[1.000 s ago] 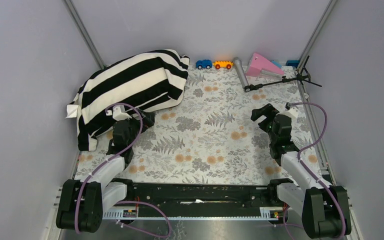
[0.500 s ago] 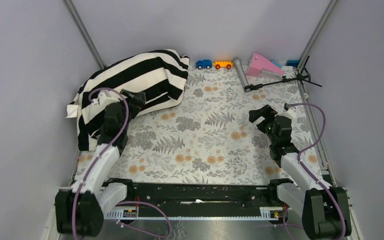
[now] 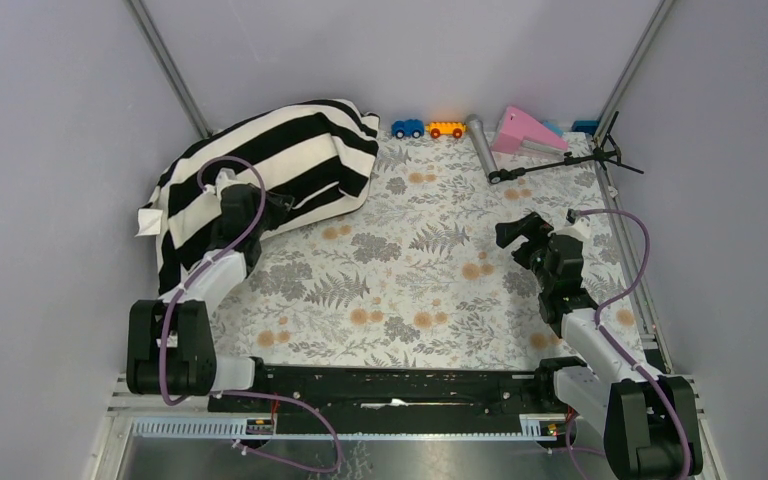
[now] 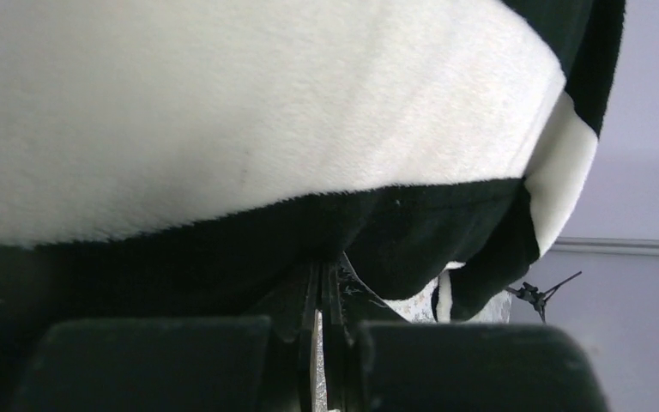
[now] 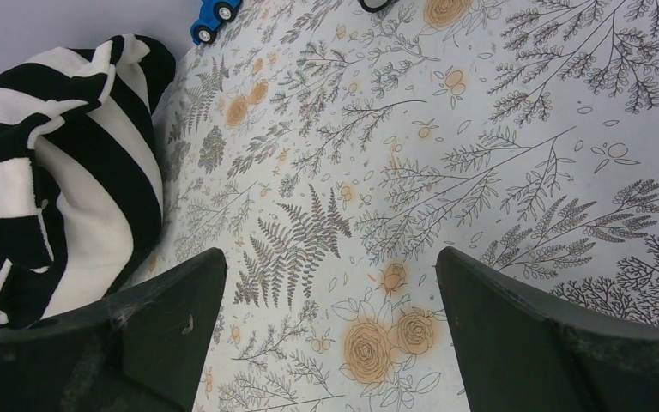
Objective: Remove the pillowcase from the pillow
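Left pincer (image 4: 323,296) tips lost w/in pillowcase (image 3: 290,150) — grip unclear.

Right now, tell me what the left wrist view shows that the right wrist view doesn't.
Only the left wrist view: the pillowcase pressed close, its stripes filling nearly the whole frame. Only the right wrist view: a wide stretch of the flowered table cover, a blue toy car at the far edge, and the right claw open above the cover. Both show the striped pillowcase and a strip of lilac wall.
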